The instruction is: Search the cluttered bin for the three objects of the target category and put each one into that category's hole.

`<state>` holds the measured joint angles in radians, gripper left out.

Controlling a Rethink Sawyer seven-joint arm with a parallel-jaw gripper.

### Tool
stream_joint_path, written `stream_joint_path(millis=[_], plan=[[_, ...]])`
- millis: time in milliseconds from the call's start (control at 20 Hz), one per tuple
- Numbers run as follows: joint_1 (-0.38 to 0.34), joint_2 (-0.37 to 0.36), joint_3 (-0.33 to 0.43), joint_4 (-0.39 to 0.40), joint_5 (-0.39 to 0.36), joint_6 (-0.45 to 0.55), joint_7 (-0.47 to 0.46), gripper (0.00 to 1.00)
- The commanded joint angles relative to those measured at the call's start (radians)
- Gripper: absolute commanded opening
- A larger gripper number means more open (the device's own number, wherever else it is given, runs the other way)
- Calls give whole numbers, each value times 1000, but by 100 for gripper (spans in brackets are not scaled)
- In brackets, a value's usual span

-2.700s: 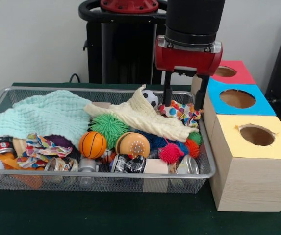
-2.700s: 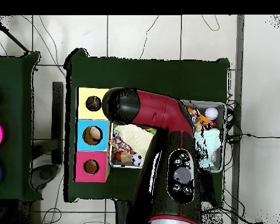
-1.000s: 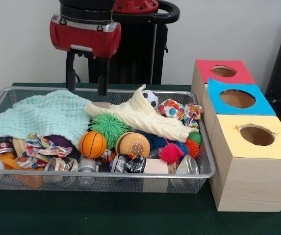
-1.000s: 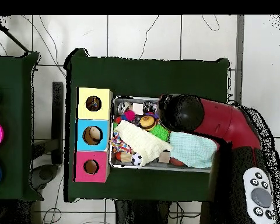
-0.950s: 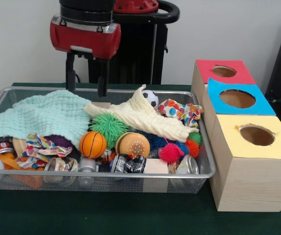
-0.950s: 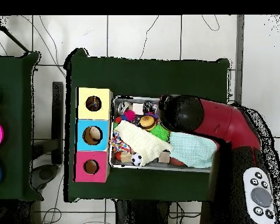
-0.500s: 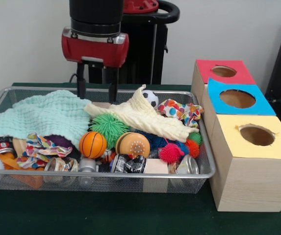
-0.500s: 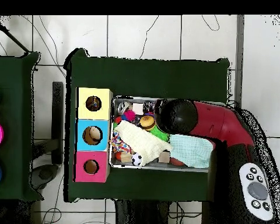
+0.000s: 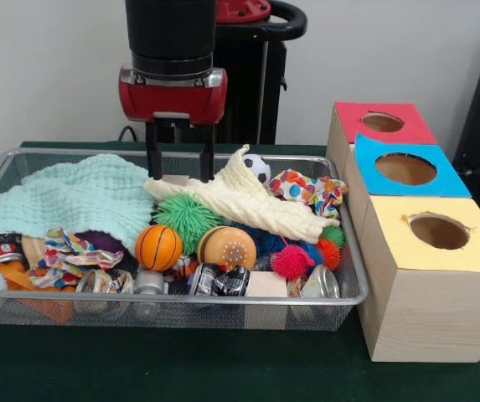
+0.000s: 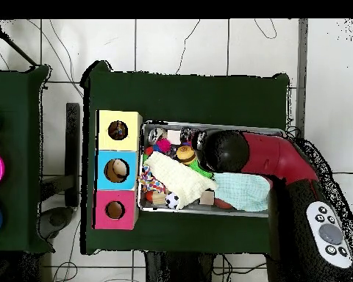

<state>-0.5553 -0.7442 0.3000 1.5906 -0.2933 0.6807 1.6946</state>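
Two dotted cloths show in the wire bin (image 9: 353, 285): one (image 9: 311, 191) bunched at the bin's far corner next to the boxes, just beyond the cream knitted cloth (image 9: 244, 201), and another (image 9: 68, 251) lying crumpled near the front, just beside the orange ball (image 9: 157, 247) and partly under the mint green cloth (image 9: 72, 197). A third cannot be made out in the clutter. The pincer (image 9: 180, 177) hangs with its fingers apart and empty, their tips well above the orange ball, in the bin's front half. The yellow-topped box (image 9: 428, 285) stands on the green worktop (image 9: 181, 368) just beside the bin, nearest the front camera, with its ragged round hole (image 9: 438, 231) uncovered. The cans at the front of the bin carry printing too small to read.
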Motion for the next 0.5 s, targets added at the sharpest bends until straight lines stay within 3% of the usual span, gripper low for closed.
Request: stream_joint_path(millis=[50,250,500], plan=[[-56,-8,144,85,-76,50,-281,100],[-72,-26,129,77,-83,72,-222,100],[-93,-30,125,37,-92,121,-220,100]])
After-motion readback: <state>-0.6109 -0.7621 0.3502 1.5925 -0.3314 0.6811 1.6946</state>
